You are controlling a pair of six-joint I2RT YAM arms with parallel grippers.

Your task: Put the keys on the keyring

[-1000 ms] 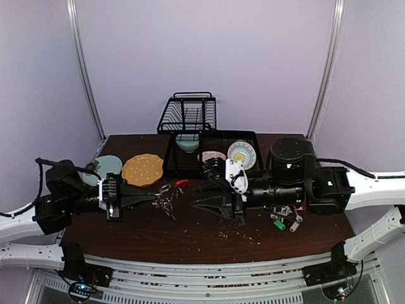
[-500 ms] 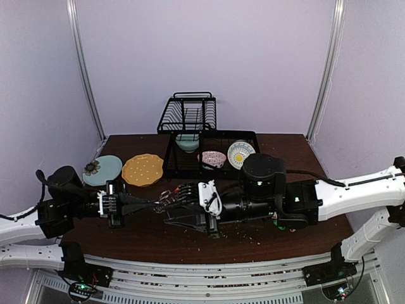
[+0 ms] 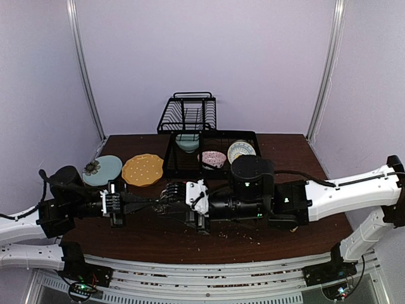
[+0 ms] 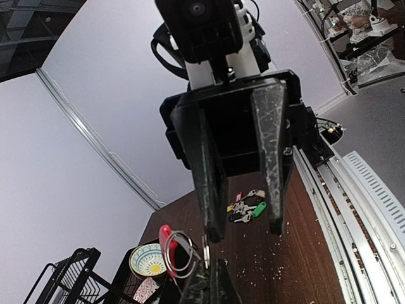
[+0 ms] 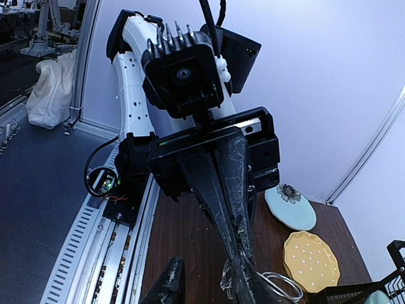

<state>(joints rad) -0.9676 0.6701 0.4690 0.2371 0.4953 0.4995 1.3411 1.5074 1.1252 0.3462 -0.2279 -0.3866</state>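
The keyring (image 4: 182, 254), a large wire ring with one arc sleeved in red, hangs from my left gripper (image 4: 209, 282), which is shut on its edge above the table. It also shows in the right wrist view (image 5: 283, 286) as silver loops beside the left fingers. A few small silver keys (image 5: 225, 282) hang by the pinched tips; the others are hidden. My right gripper (image 5: 205, 286) is open, its two fingers (image 4: 212, 190) spread around the left gripper's tip. In the top view the left gripper (image 3: 157, 201) and right gripper (image 3: 168, 195) meet tip to tip and hide the ring.
A separate bunch with green, yellow and black tags (image 4: 248, 209) lies on the table beyond the right fingers. A yellow plate (image 3: 142, 170), a blue plate (image 3: 104, 168), a black dish rack (image 3: 183, 166) with bowls and a wire basket (image 3: 188, 113) stand at the back. Crumbs dot the table.
My right arm has swung left across the table until its open gripper meets the left gripper. The left gripper has stayed nearly in place, shut on the ring.
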